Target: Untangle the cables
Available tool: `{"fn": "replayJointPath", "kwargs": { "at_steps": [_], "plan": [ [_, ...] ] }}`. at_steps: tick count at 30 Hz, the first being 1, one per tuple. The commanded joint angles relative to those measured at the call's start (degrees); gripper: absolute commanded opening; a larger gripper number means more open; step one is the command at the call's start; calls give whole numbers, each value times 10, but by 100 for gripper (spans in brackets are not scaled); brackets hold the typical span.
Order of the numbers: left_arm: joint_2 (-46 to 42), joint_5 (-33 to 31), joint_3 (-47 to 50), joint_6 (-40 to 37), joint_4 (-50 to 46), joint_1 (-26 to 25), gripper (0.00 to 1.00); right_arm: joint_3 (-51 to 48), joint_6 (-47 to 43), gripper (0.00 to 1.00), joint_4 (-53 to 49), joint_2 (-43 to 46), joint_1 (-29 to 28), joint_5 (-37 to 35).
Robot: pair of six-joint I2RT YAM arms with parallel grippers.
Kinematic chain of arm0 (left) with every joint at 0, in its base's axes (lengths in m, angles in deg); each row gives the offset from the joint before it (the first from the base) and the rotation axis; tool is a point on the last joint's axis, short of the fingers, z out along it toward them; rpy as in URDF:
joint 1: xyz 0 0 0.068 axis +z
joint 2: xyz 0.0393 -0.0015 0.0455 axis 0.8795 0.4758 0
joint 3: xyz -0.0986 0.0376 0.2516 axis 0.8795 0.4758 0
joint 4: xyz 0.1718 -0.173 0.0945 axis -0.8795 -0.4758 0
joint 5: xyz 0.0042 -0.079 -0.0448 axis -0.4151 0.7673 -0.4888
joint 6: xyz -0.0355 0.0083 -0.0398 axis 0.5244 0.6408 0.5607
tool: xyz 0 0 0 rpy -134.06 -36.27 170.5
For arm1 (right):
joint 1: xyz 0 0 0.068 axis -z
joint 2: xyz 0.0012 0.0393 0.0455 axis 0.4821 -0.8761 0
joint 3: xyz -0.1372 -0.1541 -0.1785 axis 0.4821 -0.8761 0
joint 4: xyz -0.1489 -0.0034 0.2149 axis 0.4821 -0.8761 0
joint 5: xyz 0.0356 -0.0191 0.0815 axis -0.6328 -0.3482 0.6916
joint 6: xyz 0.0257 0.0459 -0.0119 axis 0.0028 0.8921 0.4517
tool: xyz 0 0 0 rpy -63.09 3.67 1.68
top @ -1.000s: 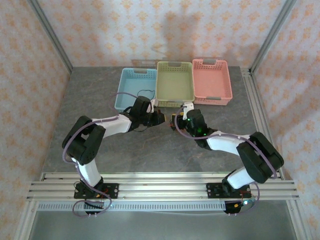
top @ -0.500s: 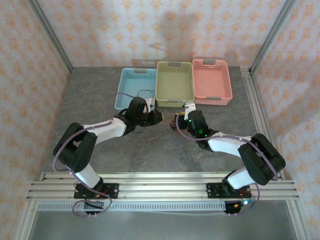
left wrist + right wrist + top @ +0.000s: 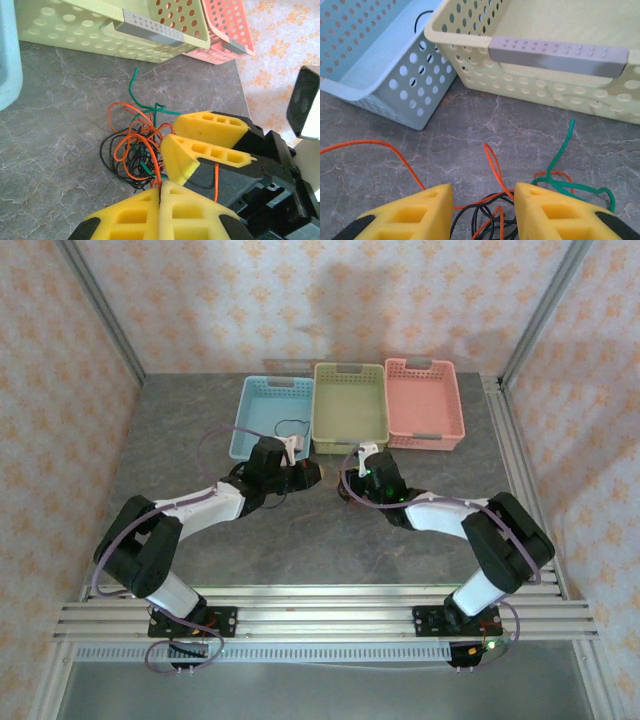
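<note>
Untangling appeared barely begun: the cables (image 3: pixel 132 155) lay knotted on the tabletop (image 3: pixel 50 140); left fingers (image 3: pixel 125 220) clenched on an orange one; right fingers (image 3: pixel 410 215) stood parted around the knot.

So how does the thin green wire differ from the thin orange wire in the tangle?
The green wire pokes one free end out toward the pale green plastic basket; the orange wire curls in loops inside the tangle. The orange wire also trails far off across the grey table, while the green wire lies near the tangle. Both are thin and knotted together with a black wire.
</note>
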Motion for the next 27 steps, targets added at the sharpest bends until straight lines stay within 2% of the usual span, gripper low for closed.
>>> {"fn": "replayJointPath", "kwargs": {
  "at_steps": [1, 7, 12, 17, 27],
  "plan": [
    [-13, -15, 5, -15, 18, 2, 0, 24, 1, 36, -38, -17, -1, 10],
    [-15, -18, 7, -15, 18, 2, 0, 43, 0, 35, -64, -32, -2, 21],
    [-20, -24, 11, -15, 18, 1, 0, 57, 1, 42, -83, -46, -4, 29],
    [-30, -38, 15, -17, 12, 2, 0, 58, -1, 45, -85, -46, -6, 34],
    [-45, -66, 23, -18, 2, 3, 0, 36, -15, 51, -58, -9, -15, 45]
  ]
}}
